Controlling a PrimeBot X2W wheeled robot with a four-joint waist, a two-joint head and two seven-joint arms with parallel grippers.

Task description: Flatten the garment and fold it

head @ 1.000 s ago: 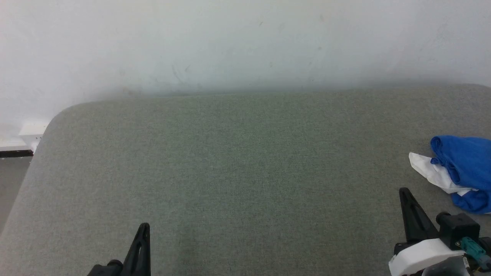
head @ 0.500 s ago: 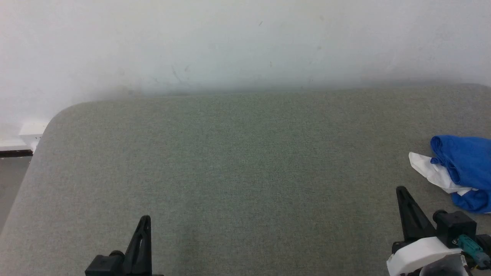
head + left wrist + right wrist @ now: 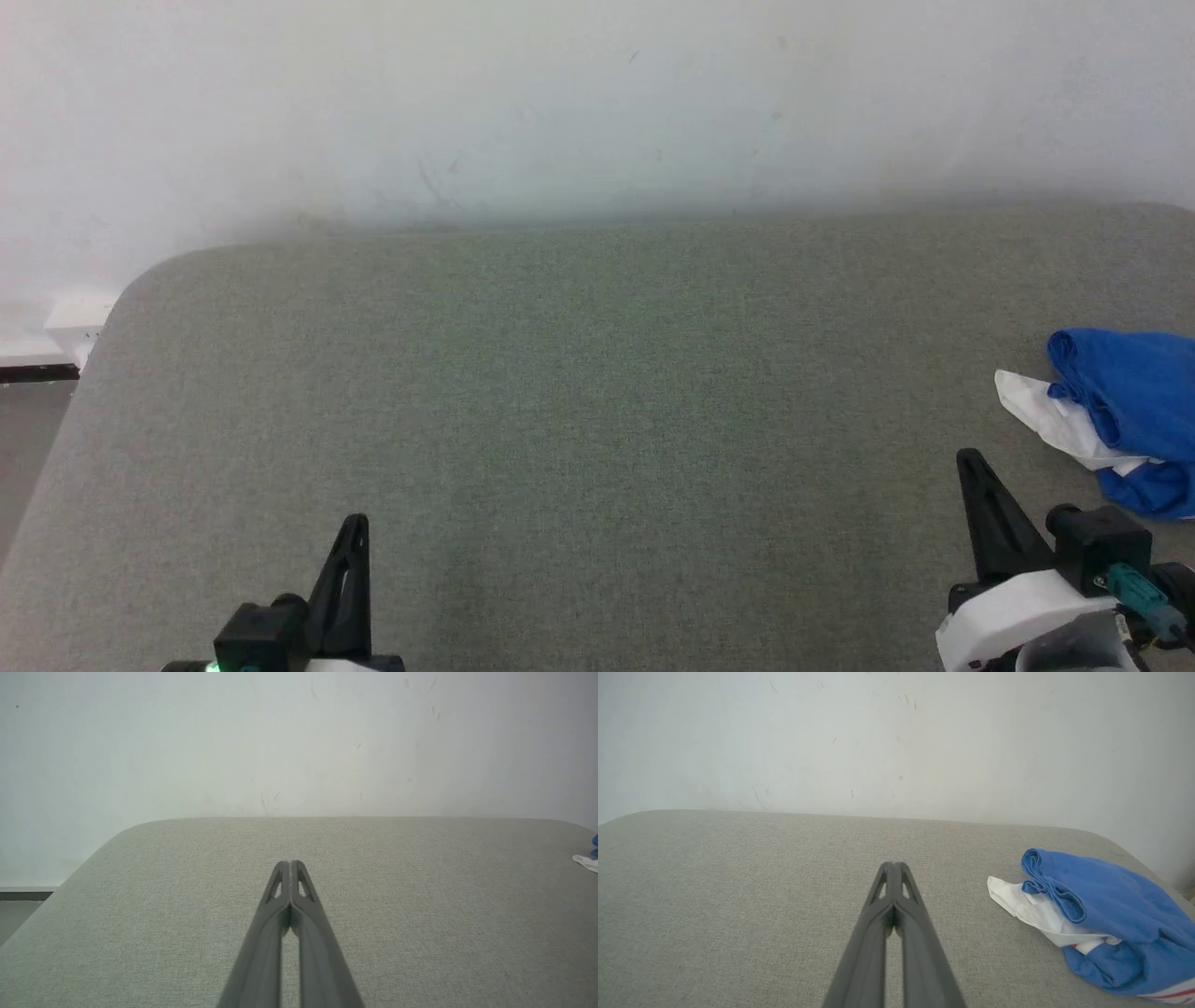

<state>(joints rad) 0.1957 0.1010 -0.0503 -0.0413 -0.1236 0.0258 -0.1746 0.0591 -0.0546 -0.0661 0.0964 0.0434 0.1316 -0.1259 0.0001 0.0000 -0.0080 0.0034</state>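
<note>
The garment (image 3: 1125, 401) lies bunched at the table's right edge: royal blue cloth with a white sleeve sticking out on its left side. The right wrist view shows the garment (image 3: 1101, 914) as a crumpled heap with red-and-white trim at its lower right. My right gripper (image 3: 969, 459) hovers low at the front right, shut and empty, a short way left of the heap; its tips (image 3: 893, 864) meet. My left gripper (image 3: 355, 523) is at the front left, shut on nothing, fingertips (image 3: 290, 863) pressed together. A sliver of the garment (image 3: 589, 861) shows at the left wrist view's right edge.
A grey-green fabric table (image 3: 579, 392) with rounded corners spreads before me, backed by a white wall (image 3: 560, 103). Off the table's left edge there is grey floor and a dark baseboard (image 3: 37, 373).
Both grippers have risen a little further into the head view. The garment has not moved.
</note>
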